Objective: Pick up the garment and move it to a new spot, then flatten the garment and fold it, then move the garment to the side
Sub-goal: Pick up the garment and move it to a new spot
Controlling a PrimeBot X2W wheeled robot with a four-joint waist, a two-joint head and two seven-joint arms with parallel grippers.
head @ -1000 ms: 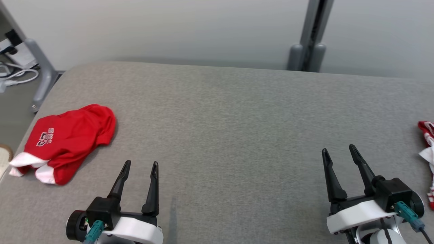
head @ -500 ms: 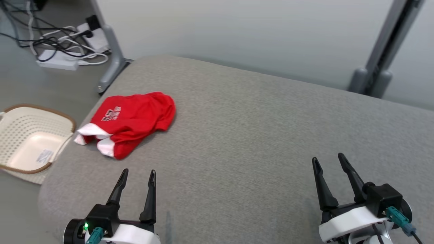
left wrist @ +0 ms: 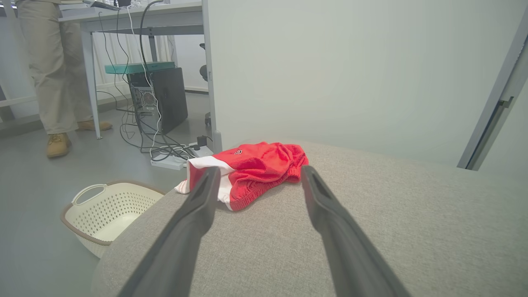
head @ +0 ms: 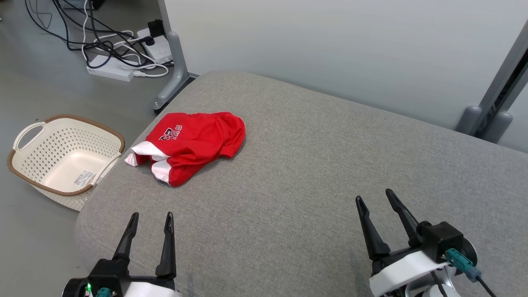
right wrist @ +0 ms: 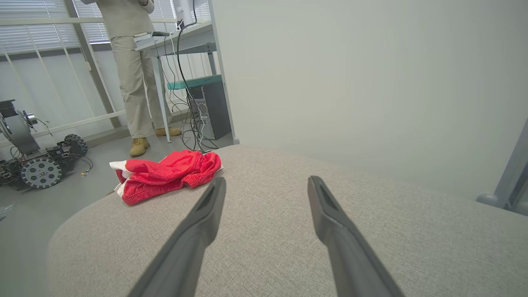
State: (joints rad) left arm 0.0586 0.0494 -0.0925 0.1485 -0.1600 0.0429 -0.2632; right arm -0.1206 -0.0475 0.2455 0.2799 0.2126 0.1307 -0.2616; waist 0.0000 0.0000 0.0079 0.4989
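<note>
Hovering with left gripper [head: 152, 215] and right gripper [head: 373, 195] both spread wide and empty, low over the near side of the grey padded table [head: 313, 173], well apart, fingers pointing toward the far side, arms tucked back at the near edge. Seeing the red-and-white garment [head: 194, 140] crumpled and untouched at the far left corner, near the edge beside a perforated cream basket [head: 24, 165] on the floor. Judging nothing done yet: pick-up, relocation, flattening, folding and final move aside all left.
</note>
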